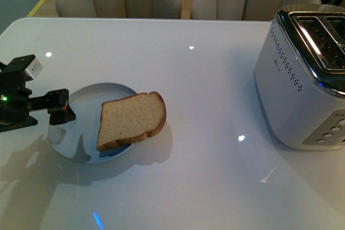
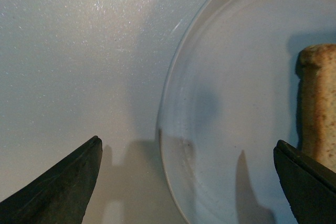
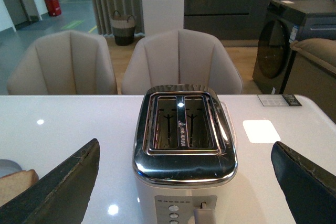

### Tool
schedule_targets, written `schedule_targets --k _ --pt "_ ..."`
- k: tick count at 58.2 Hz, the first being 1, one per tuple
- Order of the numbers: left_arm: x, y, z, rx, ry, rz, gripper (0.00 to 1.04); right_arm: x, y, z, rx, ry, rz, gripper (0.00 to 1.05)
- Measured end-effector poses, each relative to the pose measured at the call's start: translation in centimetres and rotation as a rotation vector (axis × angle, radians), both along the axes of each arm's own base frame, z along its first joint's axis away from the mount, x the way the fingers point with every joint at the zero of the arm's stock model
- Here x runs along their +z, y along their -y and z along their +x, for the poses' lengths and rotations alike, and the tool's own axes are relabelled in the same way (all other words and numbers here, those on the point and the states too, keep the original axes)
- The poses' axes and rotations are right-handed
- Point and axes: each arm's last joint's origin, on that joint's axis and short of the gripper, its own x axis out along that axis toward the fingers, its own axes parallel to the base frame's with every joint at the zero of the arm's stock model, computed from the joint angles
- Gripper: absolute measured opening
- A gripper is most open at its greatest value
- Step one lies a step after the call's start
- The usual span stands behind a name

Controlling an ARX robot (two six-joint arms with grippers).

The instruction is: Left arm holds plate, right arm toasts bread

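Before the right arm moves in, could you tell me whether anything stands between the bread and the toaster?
Nothing visible does: only bare table lies between the bread and the toaster, and both toaster slots look empty.

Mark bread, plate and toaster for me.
bread (image 1: 132, 119), front view, centre of the slice's face.
plate (image 1: 86, 100), front view, bare surface near its far rim.
toaster (image 1: 291, 95), front view, white side wall.

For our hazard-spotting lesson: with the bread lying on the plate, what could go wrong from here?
The bread overhangs the plate on the side towards the toaster, so a nudge or tilt might tip it onto the table. The left gripper is open, its fingers astride the opposite rim; closing badly could push the plate along the glossy table instead of gripping it.
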Motion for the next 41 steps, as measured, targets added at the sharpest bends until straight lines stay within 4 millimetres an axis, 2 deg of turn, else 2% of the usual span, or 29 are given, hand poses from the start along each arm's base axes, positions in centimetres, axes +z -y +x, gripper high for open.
schedule_targets --k 7,19,33,41 --pt "-1.1 0.0 0.2 0.000 -0.027 -0.004 0.97 0.0 0.0 0.0 0.000 0.000 0.000 0.96" --pt "-1.5 0.3 0.8 -0.008 -0.033 -0.021 0.97 0.0 0.0 0.0 0.000 0.000 0.000 0.96" --pt "-1.9 0.6 1.0 -0.013 -0.042 -0.033 0.61 0.0 0.0 0.0 0.000 0.000 0.000 0.96" --pt "-2.1 0.8 0.9 -0.010 -0.047 -0.050 0.34 0.0 0.0 0.0 0.000 0.000 0.000 0.96"
